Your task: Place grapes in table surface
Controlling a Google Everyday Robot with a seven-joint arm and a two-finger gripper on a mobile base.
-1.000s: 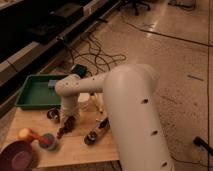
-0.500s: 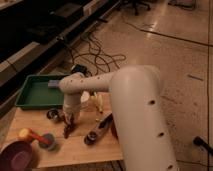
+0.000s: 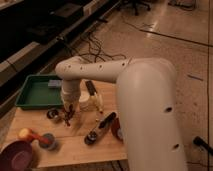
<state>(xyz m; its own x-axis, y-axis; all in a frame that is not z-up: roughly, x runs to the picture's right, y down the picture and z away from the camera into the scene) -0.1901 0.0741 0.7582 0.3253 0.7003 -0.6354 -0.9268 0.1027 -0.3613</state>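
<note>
- Here we see the white arm (image 3: 142,105) reach from the near right across the wooden surface (image 3: 75,146), bend at its elbow and drop straight down over the far-left part of the board.
- The pincer (image 3: 68,113) hangs at the end of that downward link, low over the surface, with its jaws drawn narrow and closed on nothing.
- We find the pincer's own fingers as a small dark reddish shape at its tips; whether they touch the boards we cannot tell.
- A small dark cup (image 3: 52,114) stands just left of the pincer.
- A green tray (image 3: 36,95) lies at the far-left end of the surface, beyond the cup.
- A red bowl (image 3: 17,156) sits at the near-left corner, well apart from the pincer.
- A dark elongated object (image 3: 100,129) lies on the boards to the right of the pincer, close to the arm.
</note>
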